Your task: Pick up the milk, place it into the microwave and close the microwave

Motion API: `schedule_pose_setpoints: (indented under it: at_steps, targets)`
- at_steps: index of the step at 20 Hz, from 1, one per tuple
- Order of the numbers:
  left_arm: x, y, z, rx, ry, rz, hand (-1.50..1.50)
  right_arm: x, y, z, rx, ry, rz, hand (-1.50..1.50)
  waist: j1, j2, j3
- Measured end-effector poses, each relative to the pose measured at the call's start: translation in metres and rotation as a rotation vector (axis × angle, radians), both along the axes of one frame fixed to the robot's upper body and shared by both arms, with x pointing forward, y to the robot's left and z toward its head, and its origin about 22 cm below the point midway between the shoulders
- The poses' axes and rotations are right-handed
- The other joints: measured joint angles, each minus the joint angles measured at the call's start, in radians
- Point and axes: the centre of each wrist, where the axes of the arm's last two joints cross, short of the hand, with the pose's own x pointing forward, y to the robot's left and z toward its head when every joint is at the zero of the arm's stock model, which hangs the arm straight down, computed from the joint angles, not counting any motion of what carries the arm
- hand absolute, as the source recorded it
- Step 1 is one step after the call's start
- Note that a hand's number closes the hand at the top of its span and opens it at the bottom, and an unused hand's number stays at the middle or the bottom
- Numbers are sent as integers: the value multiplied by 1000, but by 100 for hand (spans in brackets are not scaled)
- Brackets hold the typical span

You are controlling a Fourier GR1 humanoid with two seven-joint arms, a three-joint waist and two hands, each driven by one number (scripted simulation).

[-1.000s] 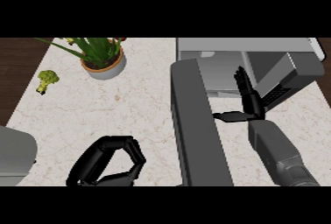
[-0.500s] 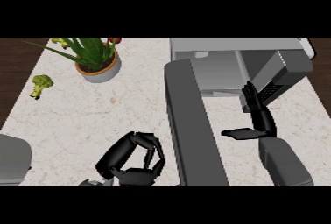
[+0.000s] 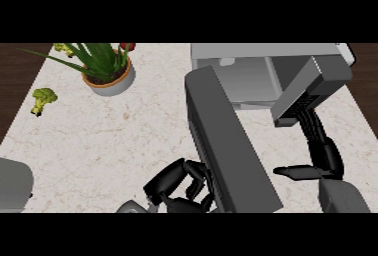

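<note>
"What's changed?"
"The left hand (image 3: 181,185) has slid right, and its curled fingers, holding nothing, are now against the open microwave door (image 3: 229,150). The right hand (image 3: 327,159) has dropped toward the lower right, fingers straight, thumb out."
"The milk?"
"Can't make it out. The microwave (image 3: 266,51) stands upper right."
"And the desk (image 3: 111,135)?"
"Pale marble, with a potted plant (image 3: 107,70) and broccoli (image 3: 43,97) upper left."

Potted plant (image 3: 109,75) with long green leaves stands at the far left of the marble desk (image 3: 111,135). Broccoli floret (image 3: 43,99) lies near it, by the left edge. Rounded grey object (image 3: 13,187), cut off, at lower left.
</note>
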Motion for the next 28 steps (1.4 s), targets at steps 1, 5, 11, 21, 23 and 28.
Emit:
schedule_pose_setpoints:
  at_steps: [1,5,11,21,23,28]
  targets:
    - [1,-6,-2,6,-1,-15,150,-3,-4,5,1,-3,-4,-150,-1,1,0]
    - [-4,-32,-11,48,-15,-61,150,-18,-19,24,7,-31,-7,-150,-10,3,0]
    - [-10,-60,-14,77,-32,-1,150,-33,-26,51,50,-58,45,-150,-35,8,-1]
    - [-1,-78,-3,-11,-59,180,150,-26,-33,101,77,-107,190,-150,-95,23,-4]
    - [5,-82,3,-37,-72,206,150,-23,-31,110,77,-119,243,-150,-109,25,-4]
    - [21,-88,18,-82,-106,261,150,-18,-29,130,69,-124,344,-150,-144,33,-5]
